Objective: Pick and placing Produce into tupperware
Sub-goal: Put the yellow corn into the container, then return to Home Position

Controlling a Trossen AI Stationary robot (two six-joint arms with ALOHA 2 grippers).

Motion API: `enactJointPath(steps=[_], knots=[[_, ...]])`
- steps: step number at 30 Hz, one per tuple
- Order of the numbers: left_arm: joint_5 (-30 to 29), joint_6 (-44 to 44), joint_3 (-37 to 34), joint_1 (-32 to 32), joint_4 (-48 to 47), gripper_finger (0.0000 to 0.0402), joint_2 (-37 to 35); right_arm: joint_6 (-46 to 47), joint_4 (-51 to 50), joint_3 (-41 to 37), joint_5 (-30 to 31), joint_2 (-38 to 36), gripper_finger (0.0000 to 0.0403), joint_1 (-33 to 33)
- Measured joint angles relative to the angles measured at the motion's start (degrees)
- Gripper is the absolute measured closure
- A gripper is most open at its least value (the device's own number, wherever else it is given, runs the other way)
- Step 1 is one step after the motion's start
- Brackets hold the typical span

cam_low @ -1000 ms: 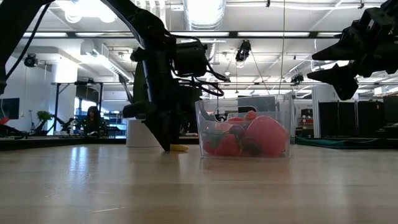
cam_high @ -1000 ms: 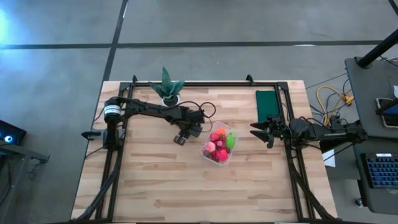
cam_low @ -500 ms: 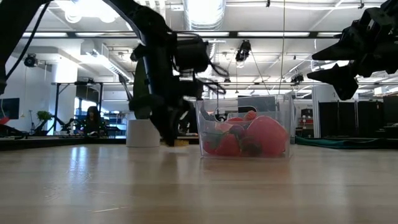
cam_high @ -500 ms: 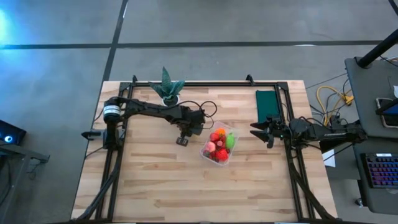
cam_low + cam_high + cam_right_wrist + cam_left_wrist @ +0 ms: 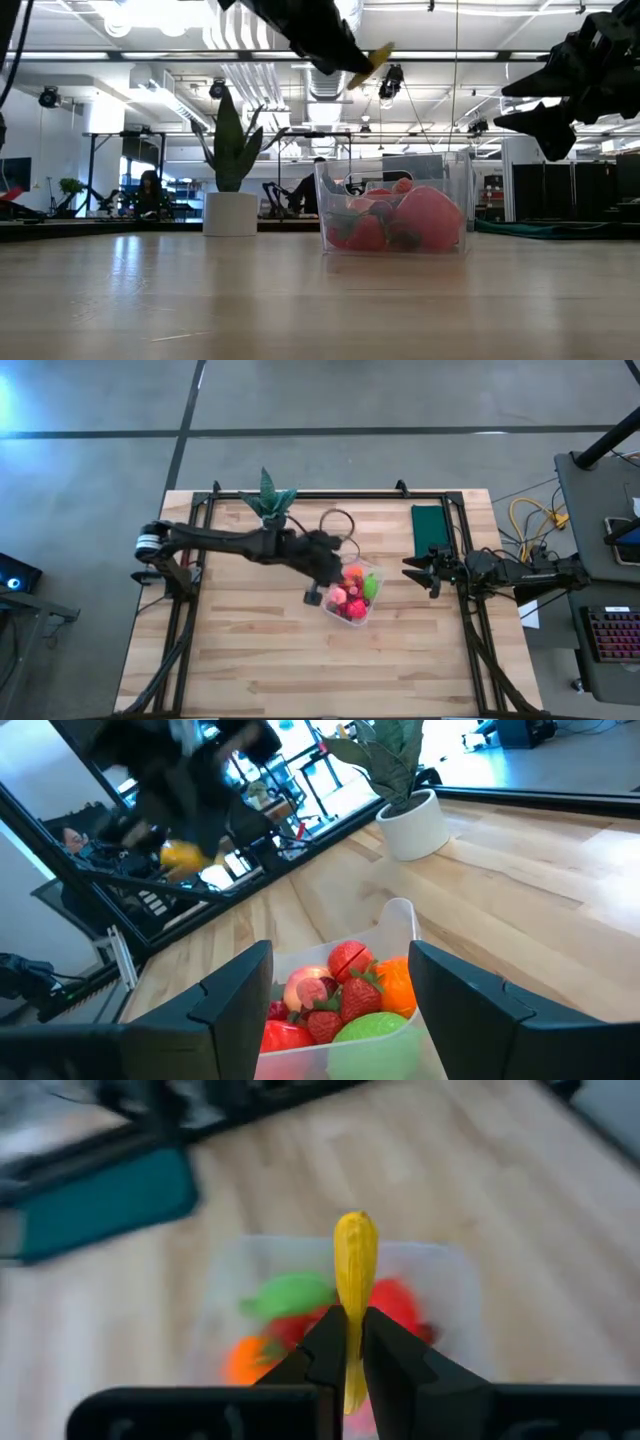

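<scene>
The clear tub (image 5: 352,596) stands on the table's middle and holds red, pink, orange and green produce (image 5: 340,995). My left gripper (image 5: 314,596) hangs high in the air just left of the tub, shut on a yellow, banana-like piece (image 5: 353,1265). In the low view this piece (image 5: 376,57) is well above the tub (image 5: 395,215). My right gripper (image 5: 414,570) waits open to the right of the tub, off the table, its fingers (image 5: 235,995) pointing at the tub. My left gripper (image 5: 348,1325) pinches the yellow piece between its two fingers, at the lower half (image 5: 352,1300). The piece's free end sticks out past the fingertips. It is lifted clear of the table, up above the tub's far-left side.
A spiky green plant in a white pot (image 5: 268,502) stands near the far edge. A dark green cloth (image 5: 432,526) lies at the far right. A black frame (image 5: 330,493) runs around the work area. Bare wood lies on the near half of the table (image 5: 300,660).
My left gripper was down at the table left of the tub, with the yellow piece at its fingertips. It has risen high, carried the piece clear of the table, and moved right and a little nearer, toward the tub.
</scene>
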Motion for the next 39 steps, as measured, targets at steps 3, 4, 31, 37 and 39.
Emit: enactJointPath(steps=[3, 4, 31, 37, 39], knots=[[1.5, -3.0, 0.8, -1.9, -0.5, 0.0391, 2.5, 0.0, 0.0, 0.0, 0.0, 0.0, 0.0177, 0.0], [1.3, -2.9, 0.8, -2.4, -0.7, 0.0391, 3.2, 0.0, 0.0, 0.0, 0.0, -0.1, 0.0177, 0.0], [-15.3, -18.6, 0.3, -6.8, -15.5, 0.0195, -15.5, 0.0, 0.0, 0.0, 0.0, 0.0, 0.0177, 0.0], [-13.9, -22.3, -17.6, -9.7, -6.3, 0.0195, -32.3, 0.0, 0.0, 0.0, -0.1, 0.0, 0.0177, 0.0], [-13.4, -23.6, -23.6, -10.1, -2.7, 0.0195, -37.8, 0.0, 0.0, 0.0, -0.1, 0.0, 0.0177, 0.0]])
